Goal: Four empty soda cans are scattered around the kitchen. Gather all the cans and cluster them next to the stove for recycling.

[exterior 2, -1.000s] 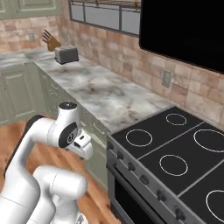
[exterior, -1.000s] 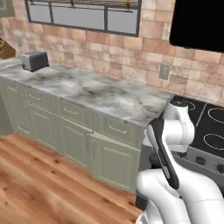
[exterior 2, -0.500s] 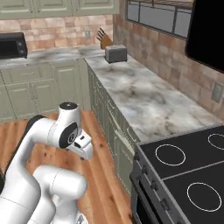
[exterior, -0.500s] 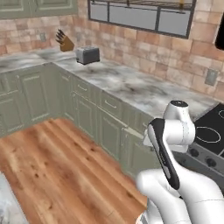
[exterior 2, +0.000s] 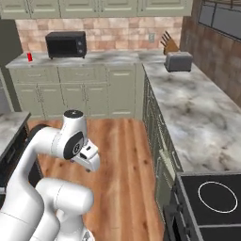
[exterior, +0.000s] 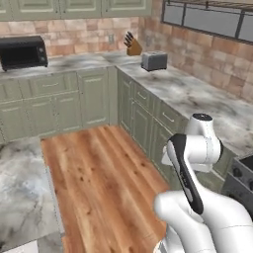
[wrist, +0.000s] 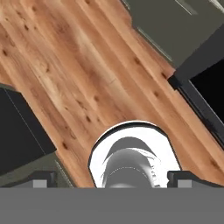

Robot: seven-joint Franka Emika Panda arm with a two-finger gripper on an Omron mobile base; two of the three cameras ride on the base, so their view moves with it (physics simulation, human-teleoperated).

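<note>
A: While the arm sits folded over its base in the left base view, what lies ahead?

B: Sage cabinets, a marble bench (exterior: 188, 94) carrying a toaster (exterior: 153, 61) and knife block (exterior: 132, 45), and a black microwave (exterior: 22, 52) on the far bench. The stove (exterior: 243, 174) shows only as a corner at the right edge.

A: And from the right base view?

B: A red soda can (exterior 2: 29, 57) stands upright on the far bench, just left of the microwave, well apart from the stove's black top (exterior 2: 214, 202) at lower right.

A: The hand view?

B: It looks down on plank floor (wrist: 87, 83); the hand (wrist: 112, 179) has its two dark tips spread as wide as they go, with nothing between them.

A: How should that can handle?

B: Judging it empty, it is likely very light, thin-walled, smooth and easy to tip or dent. A gentle pinch across the middle of its body, below the silver top, looks soundest.
</note>
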